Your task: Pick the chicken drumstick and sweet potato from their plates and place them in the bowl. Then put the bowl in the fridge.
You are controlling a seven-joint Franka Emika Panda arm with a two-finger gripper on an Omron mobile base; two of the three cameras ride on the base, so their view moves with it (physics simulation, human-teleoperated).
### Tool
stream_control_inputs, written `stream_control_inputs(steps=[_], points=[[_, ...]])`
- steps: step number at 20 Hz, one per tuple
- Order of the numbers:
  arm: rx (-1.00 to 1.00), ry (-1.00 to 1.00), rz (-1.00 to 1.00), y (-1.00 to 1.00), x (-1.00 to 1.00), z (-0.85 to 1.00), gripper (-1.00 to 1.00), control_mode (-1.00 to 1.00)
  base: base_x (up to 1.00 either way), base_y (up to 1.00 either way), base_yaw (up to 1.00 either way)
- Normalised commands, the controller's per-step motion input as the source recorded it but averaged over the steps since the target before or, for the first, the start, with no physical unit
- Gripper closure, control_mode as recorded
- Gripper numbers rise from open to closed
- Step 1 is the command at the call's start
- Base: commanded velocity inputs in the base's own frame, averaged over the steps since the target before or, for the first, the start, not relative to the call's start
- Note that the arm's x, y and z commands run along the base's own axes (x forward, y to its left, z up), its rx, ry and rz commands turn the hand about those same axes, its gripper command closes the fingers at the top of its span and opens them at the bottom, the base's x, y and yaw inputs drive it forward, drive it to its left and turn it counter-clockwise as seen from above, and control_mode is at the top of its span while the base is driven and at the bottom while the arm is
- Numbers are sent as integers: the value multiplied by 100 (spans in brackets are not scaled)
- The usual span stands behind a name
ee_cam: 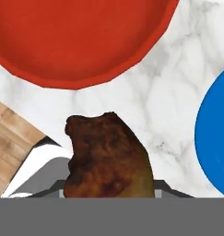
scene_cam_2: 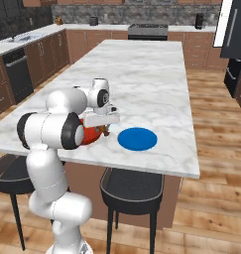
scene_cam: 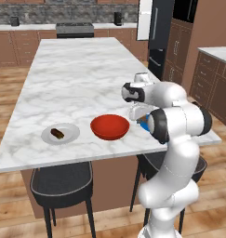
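My gripper (scene_cam_2: 106,130) is shut on the brown chicken drumstick (ee_cam: 109,156), which hangs just above the marble counter between the red-orange bowl (ee_cam: 81,37) and the bare blue plate (ee_cam: 217,133). In the right base view the hand hovers by the bowl's (scene_cam_2: 92,135) right rim, left of the blue plate (scene_cam_2: 137,138). The bowl (scene_cam: 109,126) holds nothing. To its left, a pale grey plate (scene_cam: 72,130) carries the dark sweet potato (scene_cam: 57,134). The fingertips show on either side of the drumstick in the hand view.
The black fridge (scene_cam: 161,28) stands beyond the far right end of the island (scene_cam: 77,74), its door (scene_cam: 144,18) swung open. Dark stools (scene_cam: 61,183) sit under the counter's near edge. Wooden cabinets line the walls.
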Motion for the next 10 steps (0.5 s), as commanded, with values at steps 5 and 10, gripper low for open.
stream_control_inputs(steps=[5,10], points=[[0,-11,3,74,-11,15,100,-100,0,0,0],[0,-1,11,72,3,3,100,-100,0,0,0]])
